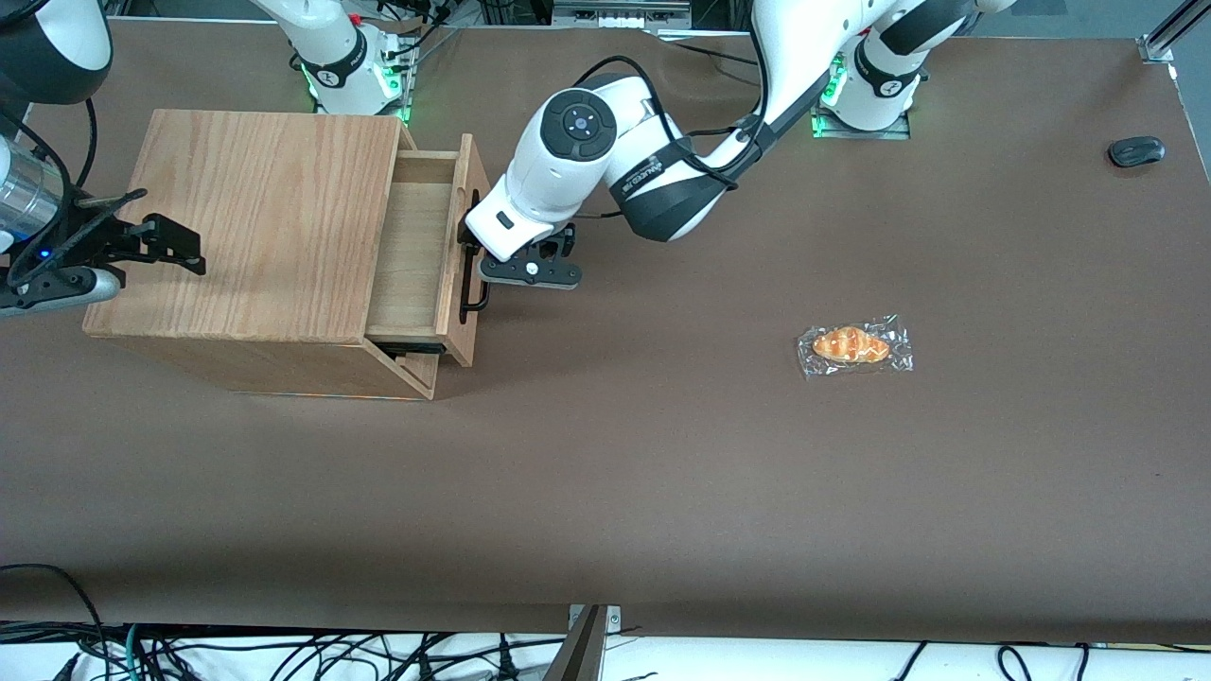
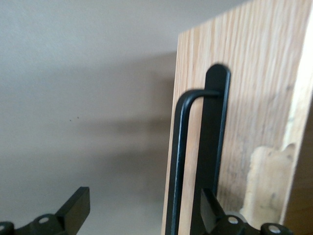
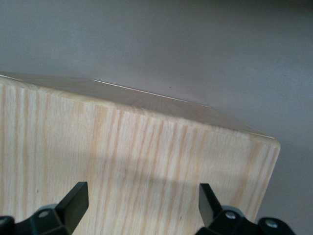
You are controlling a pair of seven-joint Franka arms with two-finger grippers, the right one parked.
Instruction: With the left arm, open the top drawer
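The top drawer point(image 1: 423, 251) stands pulled partway out of the wooden cabinet point(image 1: 255, 227) in the upper left of the front view, its visible interior bare wood. Its long black bar handle point(image 1: 473, 274) runs along the wood front. The left arm point(image 1: 605, 156) reaches in from the upper centre of the frame, wrist angled down at the drawer front. The gripper point(image 1: 473, 248) sits at the handle with its fingers point(image 2: 73, 210) spread wide, closed on nothing; in the wrist view the bar point(image 2: 178, 161) stands between them. A wrapped pastry point(image 1: 853, 346) lies well apart on the brown table point(image 1: 662, 492), right of centre; a black mouse point(image 1: 1136, 150) rests at upper right.
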